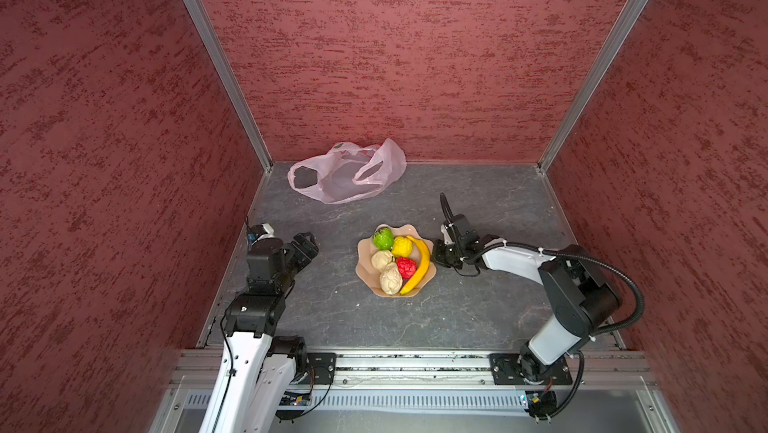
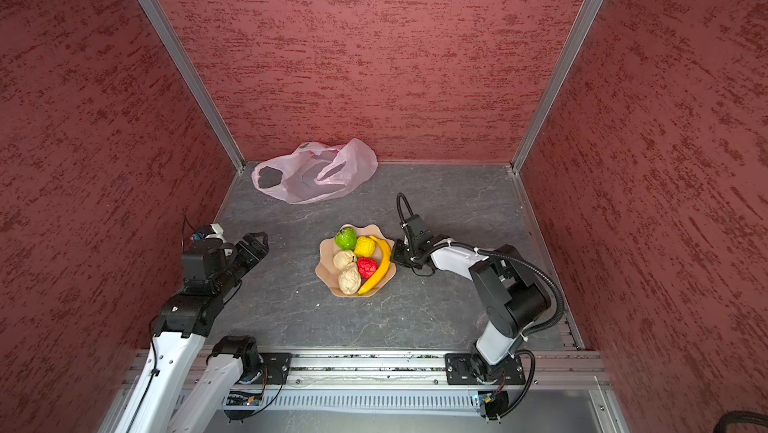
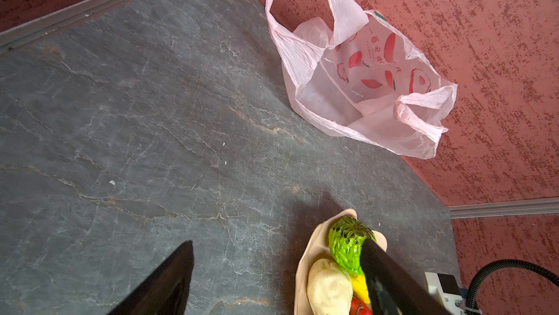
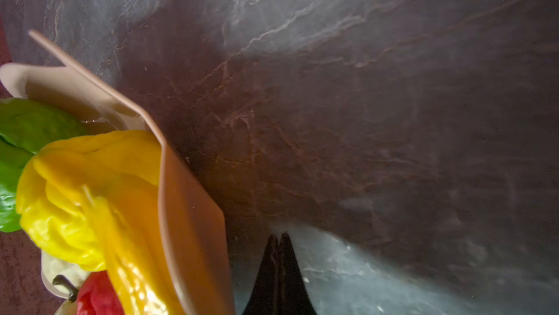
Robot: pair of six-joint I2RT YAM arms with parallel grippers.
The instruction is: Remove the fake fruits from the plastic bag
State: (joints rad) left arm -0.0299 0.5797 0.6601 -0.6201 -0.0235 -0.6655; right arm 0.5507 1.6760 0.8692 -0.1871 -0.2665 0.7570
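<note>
The fake fruits lie in a peach scalloped bowl [image 1: 363, 268]: a green one [image 1: 383, 238], a yellow round one [image 1: 402, 246], a red one [image 1: 406, 267], a banana [image 1: 420, 264] and two beige lumps [image 1: 390, 279]. The pale-pink plastic bag [image 1: 347, 173] [image 2: 316, 177] [image 3: 363, 86] lies slack at the back left, mouth open, with no fruit showing inside. My left gripper [image 1: 307, 244] [image 3: 278, 242] stands open left of the bowl, holding nothing. My right gripper [image 1: 436, 258] [image 4: 279, 234] is shut and empty, low on the table just right of the bowl's wall [image 4: 187, 207].
Red textured walls [image 1: 415, 77] enclose the grey stone-patterned table [image 1: 478, 210] on three sides, and the bag rests against the back wall. Bare table lies between bag and bowl. The arm bases sit on a metal rail [image 1: 415, 362] at the front.
</note>
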